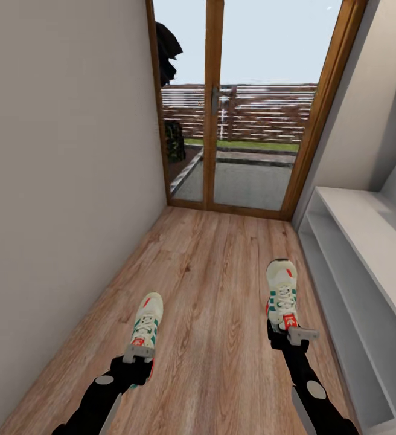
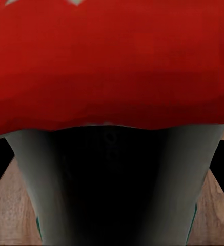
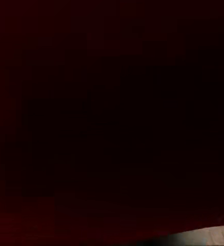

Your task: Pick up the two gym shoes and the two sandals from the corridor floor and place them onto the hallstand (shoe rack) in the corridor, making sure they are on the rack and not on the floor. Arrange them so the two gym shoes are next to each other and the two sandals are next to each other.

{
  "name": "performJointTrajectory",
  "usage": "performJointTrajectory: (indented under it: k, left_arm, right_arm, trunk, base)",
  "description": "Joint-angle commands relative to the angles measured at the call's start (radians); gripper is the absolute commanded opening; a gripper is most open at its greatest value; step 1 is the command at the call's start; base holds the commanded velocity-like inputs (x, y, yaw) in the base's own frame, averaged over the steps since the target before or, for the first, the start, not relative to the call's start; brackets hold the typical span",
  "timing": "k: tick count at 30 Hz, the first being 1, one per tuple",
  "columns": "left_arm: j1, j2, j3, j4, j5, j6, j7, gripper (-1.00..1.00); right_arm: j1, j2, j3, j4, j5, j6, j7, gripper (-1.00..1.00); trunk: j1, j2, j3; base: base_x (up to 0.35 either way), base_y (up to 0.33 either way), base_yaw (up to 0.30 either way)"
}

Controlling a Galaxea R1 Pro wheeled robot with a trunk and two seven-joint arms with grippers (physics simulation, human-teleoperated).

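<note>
Cream-white, green-striped gym shoes in the head view: the left tool [image 1: 139, 352] grips the left gym shoe [image 1: 146, 320] at its heel, the right tool [image 1: 294, 334] grips the right gym shoe [image 1: 282, 290], above the corridor floor [image 1: 216, 284] beside the hallstand [image 1: 367, 241]. Left wrist view: red heel close up. Right wrist view: near-black red.

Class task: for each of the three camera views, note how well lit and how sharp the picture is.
Head view: evenly daylit and sharp, glass door bright. Left wrist view: soft, a red heel of a gym shoe pressed close to the lens. Right wrist view: almost black, dim red, detail lost.
</note>
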Motion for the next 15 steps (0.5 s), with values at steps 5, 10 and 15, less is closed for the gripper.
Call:
performJointTrajectory:
  k: [5,10,15]
  left_arm:
    - [0.01,-0.001,0.0,0.02,0.003,-0.001,0.001,-1.0]
    - [0.011,-0.001,0.0,0.025,0.001,-0.001,0.0,-1.0]
    - [0.011,-0.002,0.0,0.026,0.0,-0.001,-0.001,-1.0]
  right_arm:
    - [0.0,0.0,0.001,0.029,-0.002,0.0,0.0,-1.0]
    - [0.0,0.0,0.001,0.058,-0.003,0.0,-0.003,-1.0]
    - [0.0,0.0,0.0,0.081,-0.003,0.0,-0.004,-1.0]
  trunk:
    - [0.0,0.0,0.0]
    - [0.0,0.0,0.0]
    - [0.0,0.0,0.0]
  base:
    - [0.0,0.0,0.0]
    - [0.001,0.004,0.0]
    - [0.112,0.142,0.0]
